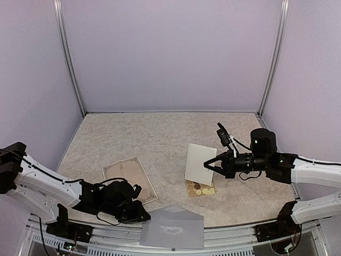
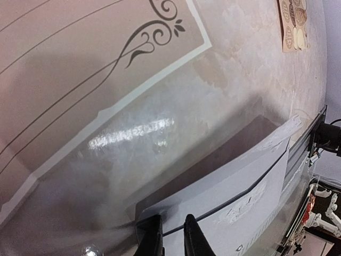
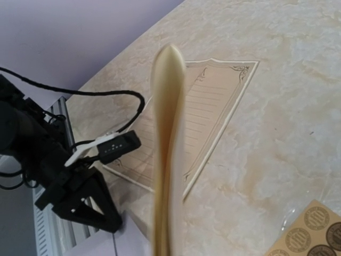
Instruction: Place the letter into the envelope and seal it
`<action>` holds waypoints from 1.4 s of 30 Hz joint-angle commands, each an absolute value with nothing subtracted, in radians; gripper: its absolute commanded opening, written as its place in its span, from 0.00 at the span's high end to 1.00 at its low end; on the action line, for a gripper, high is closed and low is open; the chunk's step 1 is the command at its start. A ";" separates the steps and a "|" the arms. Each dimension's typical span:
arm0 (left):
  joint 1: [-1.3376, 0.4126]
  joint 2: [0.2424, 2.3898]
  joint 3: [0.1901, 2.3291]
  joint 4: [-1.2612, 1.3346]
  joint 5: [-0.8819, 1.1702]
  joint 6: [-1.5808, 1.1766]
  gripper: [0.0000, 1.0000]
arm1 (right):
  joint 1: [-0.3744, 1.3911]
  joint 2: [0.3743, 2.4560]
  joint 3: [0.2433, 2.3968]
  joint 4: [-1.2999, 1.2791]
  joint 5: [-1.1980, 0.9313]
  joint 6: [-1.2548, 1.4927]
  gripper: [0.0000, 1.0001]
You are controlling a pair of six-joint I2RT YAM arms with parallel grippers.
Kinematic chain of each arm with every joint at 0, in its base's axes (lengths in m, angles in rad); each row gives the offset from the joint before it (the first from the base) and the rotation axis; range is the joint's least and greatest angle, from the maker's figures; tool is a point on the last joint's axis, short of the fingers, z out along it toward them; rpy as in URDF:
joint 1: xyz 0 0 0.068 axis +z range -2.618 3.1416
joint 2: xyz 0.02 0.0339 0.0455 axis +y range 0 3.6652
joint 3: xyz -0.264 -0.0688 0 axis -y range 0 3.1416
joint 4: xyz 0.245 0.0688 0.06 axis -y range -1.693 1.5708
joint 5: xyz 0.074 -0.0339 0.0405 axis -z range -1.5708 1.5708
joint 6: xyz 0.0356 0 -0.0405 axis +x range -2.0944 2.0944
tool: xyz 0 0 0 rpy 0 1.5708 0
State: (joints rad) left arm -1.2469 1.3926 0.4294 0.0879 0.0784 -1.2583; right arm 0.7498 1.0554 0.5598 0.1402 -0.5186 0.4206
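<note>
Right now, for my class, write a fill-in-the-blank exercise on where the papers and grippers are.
1. The cream sheet is held by the ___ gripper.
2. The grey-lavender paper at the near edge of the table is the ___.
3. The bordered letter page lies flat by the ___ gripper.
4. The tan sheet carries round ___.
Missing words: right; envelope; left; stickers.

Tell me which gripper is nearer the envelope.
Left. The left gripper sits at the left corner of the envelope; the right gripper is farther off to the right, holding a cream sheet upright above the sticker sheet.
</note>
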 commanded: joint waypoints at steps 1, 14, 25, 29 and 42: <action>-1.220 1.440 0.436 0.084 0.070 -1.189 0.87 | 0.762 1.047 0.558 0.162 -0.516 0.426 1.00; -1.092 1.603 0.551 0.078 -0.021 -0.929 0.88 | 0.763 1.070 0.583 0.138 -0.526 0.426 1.00; -0.962 1.768 0.761 0.107 -0.021 -0.567 0.88 | 0.791 1.097 0.600 0.096 -0.529 0.459 1.00; -0.940 1.842 0.836 0.130 0.018 -0.490 0.88 | 0.813 1.130 0.624 0.047 -0.508 0.474 1.00; -0.934 1.787 0.866 0.218 0.011 -0.488 0.82 | 0.862 1.285 0.686 -0.034 -0.541 0.598 1.00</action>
